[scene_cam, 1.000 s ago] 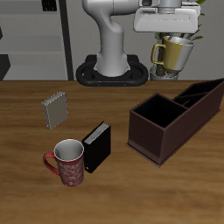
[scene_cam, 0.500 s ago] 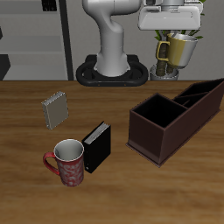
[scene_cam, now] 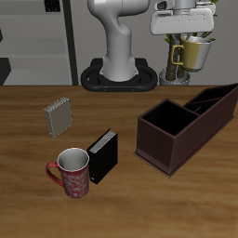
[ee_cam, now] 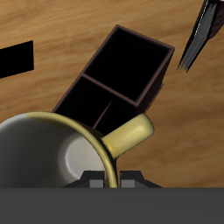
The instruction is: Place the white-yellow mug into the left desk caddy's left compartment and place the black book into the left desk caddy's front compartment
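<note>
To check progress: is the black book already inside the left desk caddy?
No, the black book stands on the table beside the red mug, apart from the left desk caddy.

The wooden table (scene_cam: 28, 186) carries several things. The dark brown caddy (scene_cam: 186, 125) sits below the raised gripper (scene_cam: 186, 45), its large square section toward the table's front edge and the narrower divided sections farther back. Well away from the gripper, the black book (scene_cam: 102, 155) stands upright, just beside the red patterned mug (scene_cam: 72, 172). The grey ribbed notebook (scene_cam: 59, 117) lies farther back, apart from both.
</note>
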You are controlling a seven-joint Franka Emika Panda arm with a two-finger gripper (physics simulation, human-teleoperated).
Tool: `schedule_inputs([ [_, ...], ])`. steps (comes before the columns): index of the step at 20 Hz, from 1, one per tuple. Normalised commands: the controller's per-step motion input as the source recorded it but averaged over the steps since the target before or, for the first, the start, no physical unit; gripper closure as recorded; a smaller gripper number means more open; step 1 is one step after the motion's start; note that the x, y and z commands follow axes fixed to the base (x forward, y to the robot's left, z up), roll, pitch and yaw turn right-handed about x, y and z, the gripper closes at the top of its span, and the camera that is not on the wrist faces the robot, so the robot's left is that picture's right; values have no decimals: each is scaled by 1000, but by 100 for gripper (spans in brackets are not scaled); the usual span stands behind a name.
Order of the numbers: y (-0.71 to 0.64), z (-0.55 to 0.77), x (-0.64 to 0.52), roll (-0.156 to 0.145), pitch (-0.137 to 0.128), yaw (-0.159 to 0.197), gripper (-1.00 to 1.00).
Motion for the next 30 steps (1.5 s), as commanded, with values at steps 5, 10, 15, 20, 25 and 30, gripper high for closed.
schedule_inputs([
  [5,188,-116,-220,18,11,6,100],
  [10,278,-61,-191,82,1,47,100],
  [15,220,-23,-186,49,-23,50,100],
  [20,165,-65,-63,14,18,-3,100],
  [25,138,-21,-52,18,0,-6,100],
  [30,82,-64,110,-6,-6,-19,100],
])
